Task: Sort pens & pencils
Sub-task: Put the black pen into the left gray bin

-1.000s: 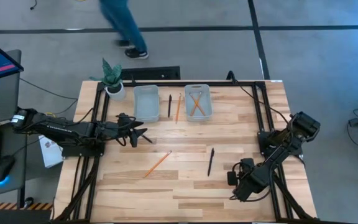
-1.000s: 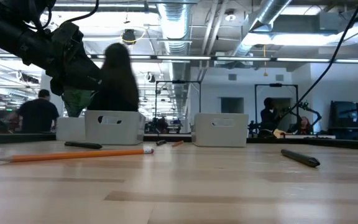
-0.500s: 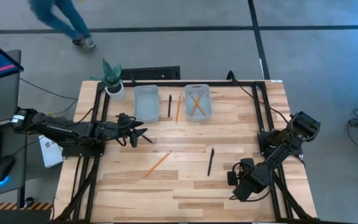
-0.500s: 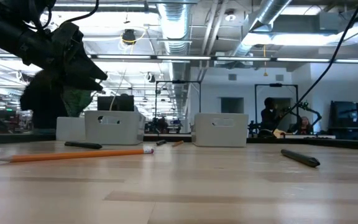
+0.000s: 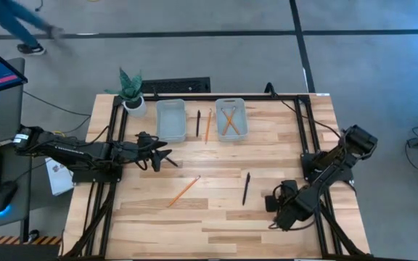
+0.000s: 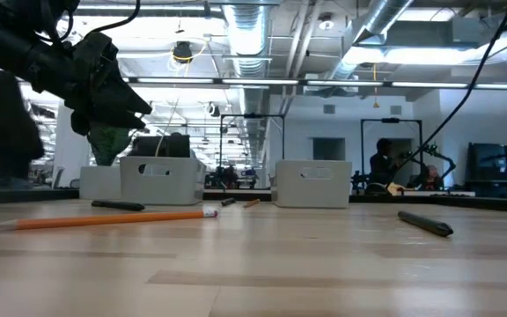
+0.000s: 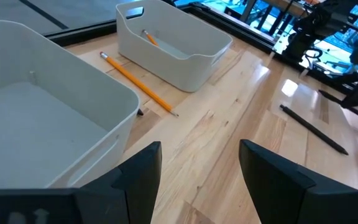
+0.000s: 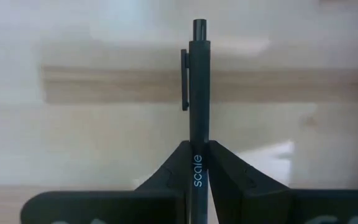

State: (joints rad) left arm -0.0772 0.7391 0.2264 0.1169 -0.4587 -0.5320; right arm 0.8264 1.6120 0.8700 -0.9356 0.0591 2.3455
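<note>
While one black pen (image 8: 196, 93) is clamped between the fingers of the right gripper (image 5: 275, 208), its long axis runs straight out ahead of the fingertips over the near right part of the table (image 5: 216, 232). The empty pen bin (image 5: 170, 119) lies far off, diagonally across; its contents look nil, though the view is steep. The left gripper (image 5: 167, 154), spread and empty, waits nearer that bin.
</note>
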